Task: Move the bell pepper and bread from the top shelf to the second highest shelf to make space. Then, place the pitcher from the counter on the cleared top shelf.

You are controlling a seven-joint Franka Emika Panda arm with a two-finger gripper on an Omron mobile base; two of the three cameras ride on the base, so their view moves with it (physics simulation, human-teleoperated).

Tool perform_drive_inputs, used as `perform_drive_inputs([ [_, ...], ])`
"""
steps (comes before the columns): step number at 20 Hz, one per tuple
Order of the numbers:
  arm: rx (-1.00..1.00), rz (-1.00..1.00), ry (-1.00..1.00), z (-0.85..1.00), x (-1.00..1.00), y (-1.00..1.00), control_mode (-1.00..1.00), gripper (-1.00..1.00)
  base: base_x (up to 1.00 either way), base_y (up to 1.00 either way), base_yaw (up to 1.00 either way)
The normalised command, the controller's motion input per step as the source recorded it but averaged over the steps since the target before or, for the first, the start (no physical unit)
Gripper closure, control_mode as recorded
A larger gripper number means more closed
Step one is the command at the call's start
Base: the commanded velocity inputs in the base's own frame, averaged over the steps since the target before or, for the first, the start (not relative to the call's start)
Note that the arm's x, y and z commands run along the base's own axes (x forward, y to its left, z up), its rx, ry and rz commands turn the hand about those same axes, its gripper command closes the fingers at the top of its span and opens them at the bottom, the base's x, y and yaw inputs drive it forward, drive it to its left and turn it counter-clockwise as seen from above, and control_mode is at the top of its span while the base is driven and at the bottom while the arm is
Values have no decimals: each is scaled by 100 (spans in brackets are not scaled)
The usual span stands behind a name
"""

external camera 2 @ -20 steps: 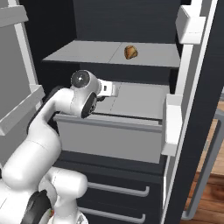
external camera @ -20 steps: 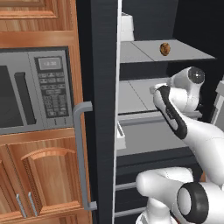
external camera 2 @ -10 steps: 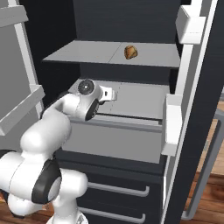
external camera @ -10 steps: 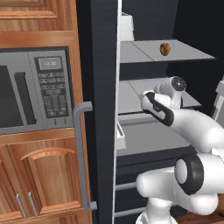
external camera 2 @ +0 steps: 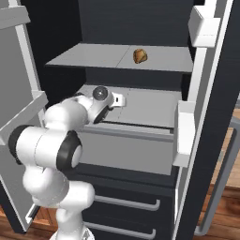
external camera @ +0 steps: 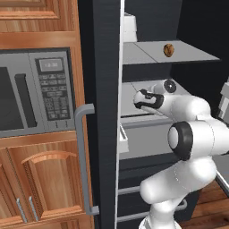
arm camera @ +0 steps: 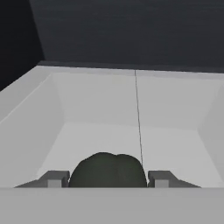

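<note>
The fridge (external camera 2: 140, 18) is standing open, and the arm (external camera 2: 70, 117) is reaching in at the second highest shelf (external camera 2: 150, 105). Above it the top shelf (external camera 2: 84, 58) is carrying only the bread (external camera 2: 140, 56), sitting toward its right half. In the hand view the gripper (arm camera: 107, 179) is holding the bell pepper (arm camera: 107, 169), a dark rounded ball, between its two fingertips (arm camera: 54, 179), jaws part-way closed on it, over a pale, walled tray floor (arm camera: 131, 140). Inside that tray nothing else is showing.

The risk from here, as I judge it: the pepper is round, so letting go before it is resting on the floor could be sending it rolling toward the front lip. Pulling out too high could also be clipping the top shelf edge and nudging the bread.
</note>
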Motion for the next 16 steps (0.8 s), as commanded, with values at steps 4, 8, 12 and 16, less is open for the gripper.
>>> perform_drive_inputs([
  [4,0,3,7,-57,72,0,-100,100,0,0,0],
  [8,2,1,1,-31,76,0,-100,100,0,0,0],
  [12,4,0,-2,-7,61,0,-100,-100,0,0,0],
  [16,0,0,-5,5,5,0,-100,-100,0,0,0],
])
